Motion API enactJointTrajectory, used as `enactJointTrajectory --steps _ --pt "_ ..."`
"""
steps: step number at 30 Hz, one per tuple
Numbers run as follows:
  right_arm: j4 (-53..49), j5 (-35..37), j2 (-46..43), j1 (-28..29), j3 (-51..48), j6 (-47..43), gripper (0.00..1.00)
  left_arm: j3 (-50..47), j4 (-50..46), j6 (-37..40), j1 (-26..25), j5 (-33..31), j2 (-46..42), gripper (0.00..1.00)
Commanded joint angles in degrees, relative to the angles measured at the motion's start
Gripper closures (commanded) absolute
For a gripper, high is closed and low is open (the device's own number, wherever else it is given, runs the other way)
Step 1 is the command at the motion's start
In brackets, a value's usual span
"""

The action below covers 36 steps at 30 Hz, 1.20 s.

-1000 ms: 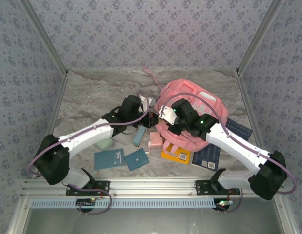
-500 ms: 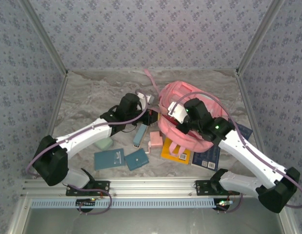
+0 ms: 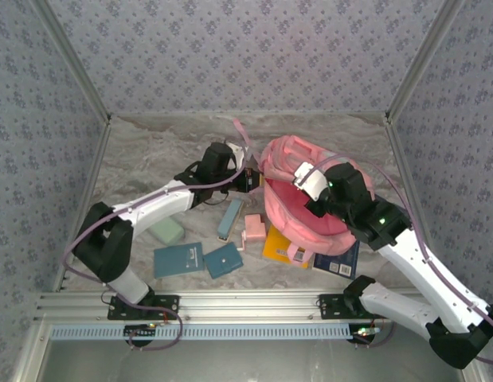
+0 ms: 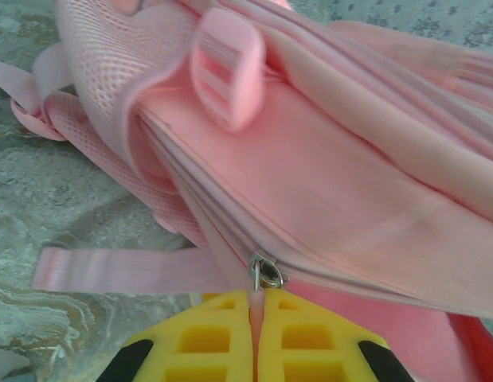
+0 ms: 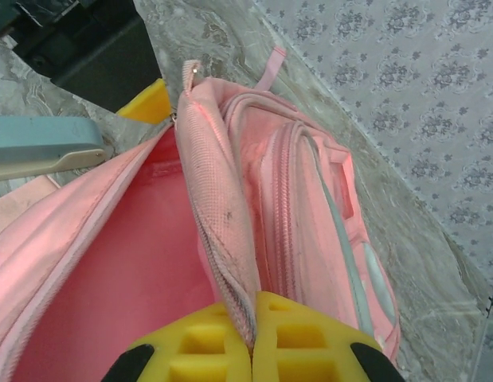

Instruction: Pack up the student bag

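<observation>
The bag [image 3: 298, 213] has gaped wider, left gripper [image 4: 256, 301] clamped on its zipper pull [image 4: 267, 274], right gripper [image 5: 250, 309] pinching its lifted rim, so it looks ready for loading.

The bag [image 3: 290, 211] is soft, matt pink cloth — open mesh on its strap [image 4: 99, 52], smooth lining inside. Its zip pull [image 4: 267, 274] is shiny metal. The left gripper [image 4: 255, 301] has matt yellow plastic fingers. The table [image 3: 150, 151] looks smooth — marbled.
</observation>
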Motion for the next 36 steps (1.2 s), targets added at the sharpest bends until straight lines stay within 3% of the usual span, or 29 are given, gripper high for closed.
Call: enactJointTrajectory --steps 1,12,17,21,23,30,36 --pt "1.05 1.30 -2.38 -1.11 1.45 -0.97 1.00 3.26 1.90 -1.08 2.54 -1.14 2.75 1.00" --pt "2.93 0.35 -1.53 -3.02 2.58 -1.39 1.00 15.41 0.77 -4.66 6.07 3.37 16.76 0.97" --pt "7.03 -0.37 2.78 -5.71 6.39 -3.19 1.00 12.62 -1.32 -6.03 8.06 0.57 7.65 0.72" --pt "12.67 1.17 9.24 -7.86 11.41 -8.17 1.00 9.14 -5.57 -7.13 8.93 -1.68 0.21 0.59" --pt "17.22 2.08 12.59 -8.37 13.36 -11.10 1.00 6.80 -7.10 -8.22 8.90 -2.15 -2.24 0.57" --pt "31.17 -8.24 27.91 -11.74 26.46 -13.46 1.00 -3.67 -4.77 -12.18 8.81 -1.28 -7.97 0.56" --pt "35.26 -15.64 39.76 -6.99 37.19 -14.04 1.00 -5.47 -3.36 -13.79 8.82 -0.17 -4.74 0.57"
